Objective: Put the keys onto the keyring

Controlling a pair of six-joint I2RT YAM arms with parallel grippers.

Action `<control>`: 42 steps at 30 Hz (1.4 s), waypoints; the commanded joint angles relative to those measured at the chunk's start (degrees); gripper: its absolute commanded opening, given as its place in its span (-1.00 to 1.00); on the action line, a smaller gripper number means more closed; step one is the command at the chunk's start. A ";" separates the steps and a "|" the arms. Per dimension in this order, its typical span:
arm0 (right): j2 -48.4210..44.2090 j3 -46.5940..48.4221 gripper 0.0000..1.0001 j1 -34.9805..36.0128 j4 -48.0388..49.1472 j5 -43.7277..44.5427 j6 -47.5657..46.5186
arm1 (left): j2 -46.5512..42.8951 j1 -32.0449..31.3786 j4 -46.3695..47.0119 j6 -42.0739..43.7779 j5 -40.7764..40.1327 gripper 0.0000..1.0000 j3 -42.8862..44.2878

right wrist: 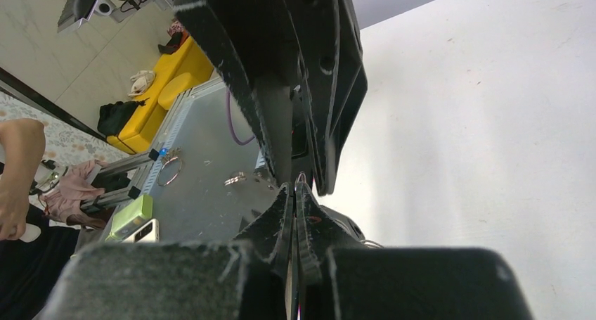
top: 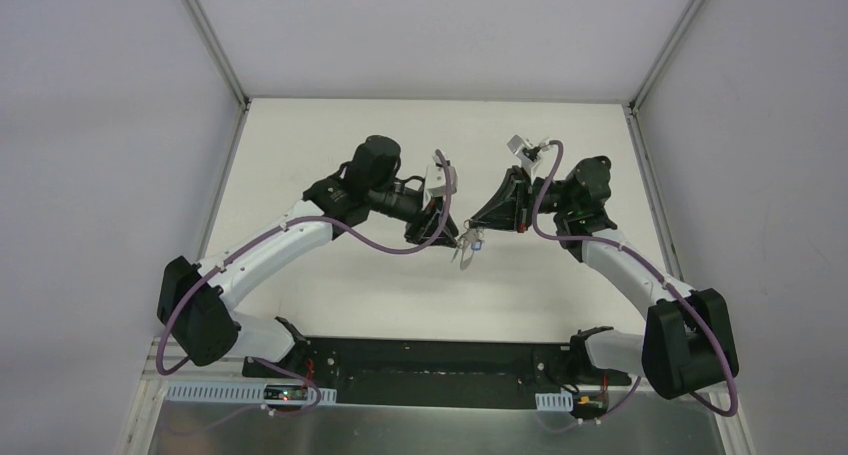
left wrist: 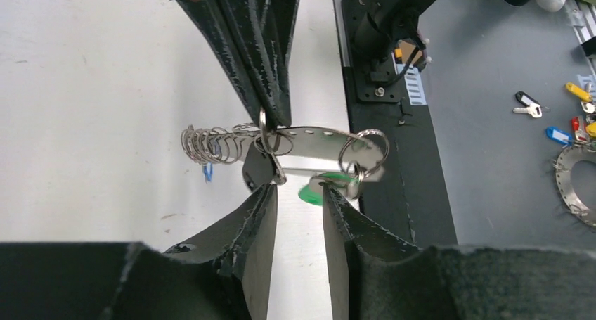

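Green-headed silver key [left wrist: 314, 190] seems threaded on the silvery metal keyring [left wrist: 309, 145] — right gripper [left wrist: 271, 120] clenches its ring, left gripper [left wrist: 299, 195] stands released — next, close the left gripper on the keyring.

From my remote station, the keyring [left wrist: 309, 145] hangs boxed in: the right gripper [left wrist: 273, 116] clamps it from its right, and the left gripper [left wrist: 299, 200], fingers [left wrist: 256, 225] parted, flanks it from its left. I see free passage only over the white table [top: 400, 295] beyond the keyring and on its near side.
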 commanded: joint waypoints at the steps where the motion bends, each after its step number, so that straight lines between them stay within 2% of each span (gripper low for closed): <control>1: -2.09 0.87 -1.00 -0.44 1.27 -1.36 -1.02 | 0.50 -1.58 2.97 -1.14 -1.37 -0.34 -0.69; 7: -2.18 0.87 -1.00 -0.55 0.74 -1.18 -1.33 | 2.16 -2.62 3.86 -1.75 -4.70 -0.21 -0.13; 27: -2.36 0.64 -1.00 -0.86 -0.50 -0.48 -2.30 | 4.69 -3.43 10.20 -8.41 -4.92 -0.10 -0.62; 39: -2.71 0.47 -1.00 -1.05 -0.59 -0.39 -2.39 | 3.41 -3.49 6.49 -3.61 -5.79 -0.46 -1.70; 42: -2.71 0.59 -1.00 -1.14 -0.59 -0.39 -2.33 | 3.39 -3.44 5.60 -2.78 -5.76 -0.61 -1.27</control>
